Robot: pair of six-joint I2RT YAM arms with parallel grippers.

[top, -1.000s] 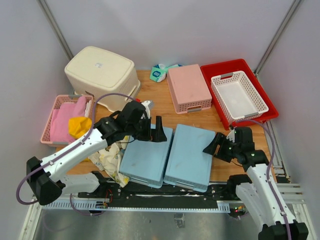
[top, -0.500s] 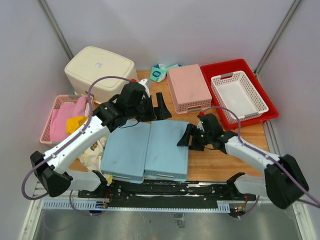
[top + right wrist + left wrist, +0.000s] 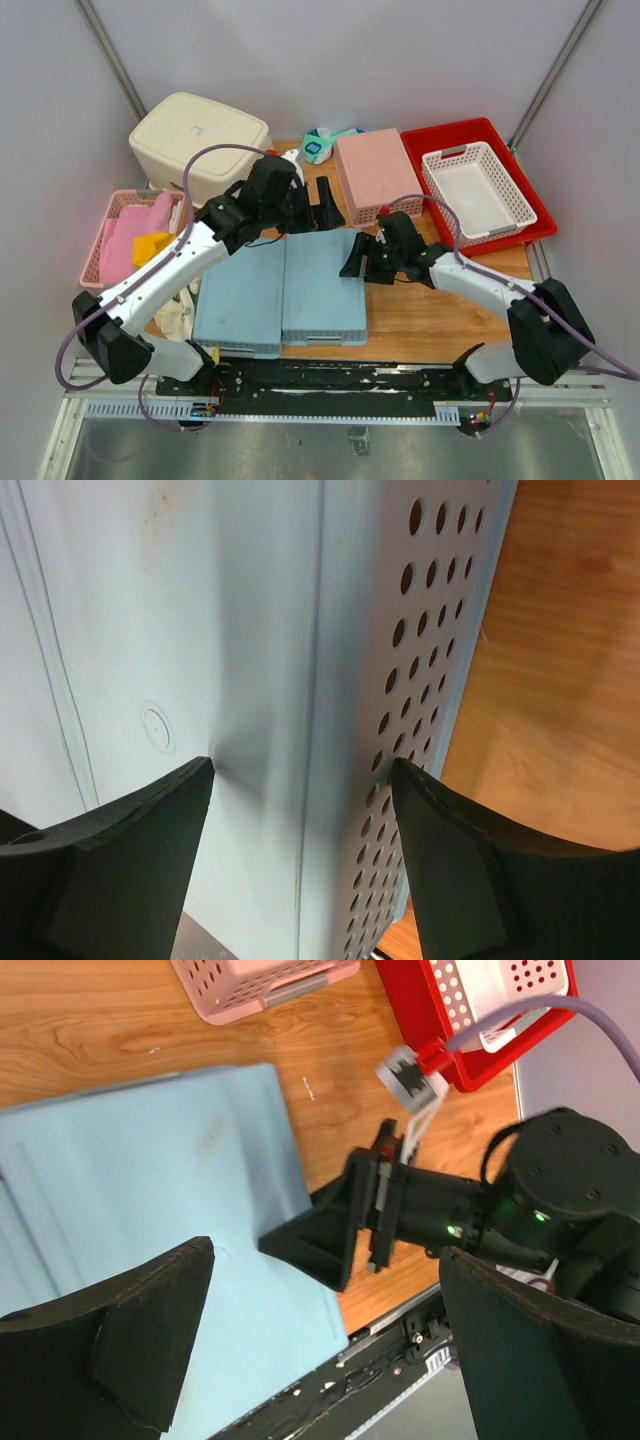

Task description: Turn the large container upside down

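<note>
The large container [image 3: 198, 140], a cream tub, stands at the back left with its closed flat base facing up; it is not in either wrist view. My left gripper [image 3: 325, 205] [image 3: 325, 1290] is open and empty, hovering over the far edge of two upturned blue baskets [image 3: 240, 295] [image 3: 325, 285], to the right of the tub. My right gripper [image 3: 358, 262] [image 3: 300, 780] is open, its fingers straddling the perforated right wall of the right blue basket [image 3: 420, 680]. It also shows in the left wrist view [image 3: 320, 1245].
An upturned pink basket [image 3: 375, 175] lies at the back centre. A red tray [image 3: 445, 128] holds a white lattice basket [image 3: 478, 190] at the right. A pink basket with cloths [image 3: 100, 250] sits at the left, a tissue packet [image 3: 320, 143] behind, a patterned cloth [image 3: 175, 310] near front left.
Both blue baskets have slid left. My right arm swung left with its gripper at their right edge. My left gripper moved farther back and right. The cream tub has not moved.
</note>
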